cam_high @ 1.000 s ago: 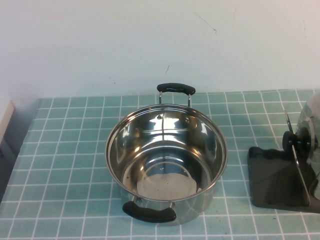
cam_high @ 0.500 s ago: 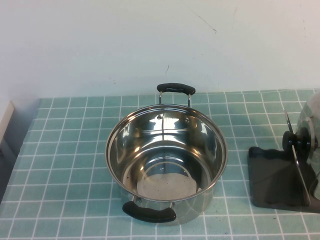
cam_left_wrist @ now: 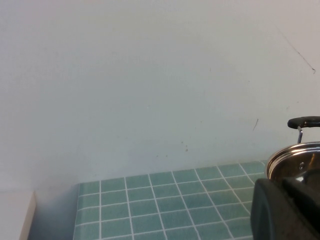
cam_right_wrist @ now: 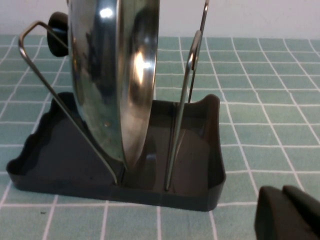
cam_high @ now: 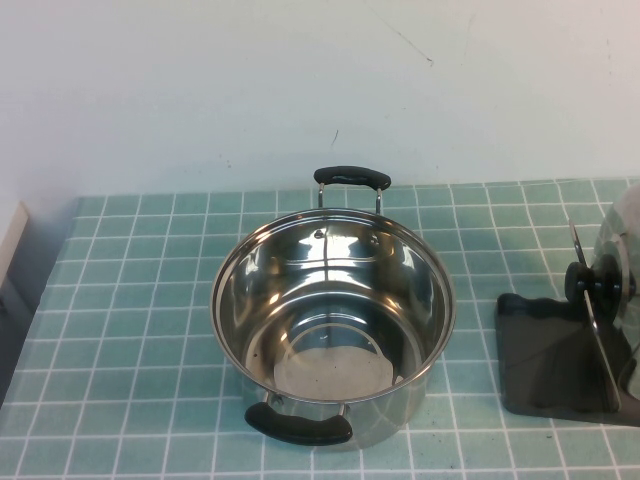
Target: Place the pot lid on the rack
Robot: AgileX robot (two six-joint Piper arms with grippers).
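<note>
The pot lid [cam_right_wrist: 112, 75] stands upright in the rack [cam_right_wrist: 200, 150]; right claw [cam_right_wrist: 287, 212] near it, left claw [cam_left_wrist: 287, 207] near the pot [cam_high: 332, 318], grips untellable; withdraw without nudging.

Centre: open steel pot [cam_high: 332, 322] fills the middle of the tiled surface [cam_high: 130, 330], handles near and far.
Left: bare tiles, free passage.
Right: rack [cam_high: 555, 360] with pot lid [cam_high: 622, 262] on edge in its wires.
Pot–rack gap: narrow strip of tiles.
Claws: left claw [cam_left_wrist: 287, 212] beside pot; right claw [cam_right_wrist: 290, 215] near rack.
</note>
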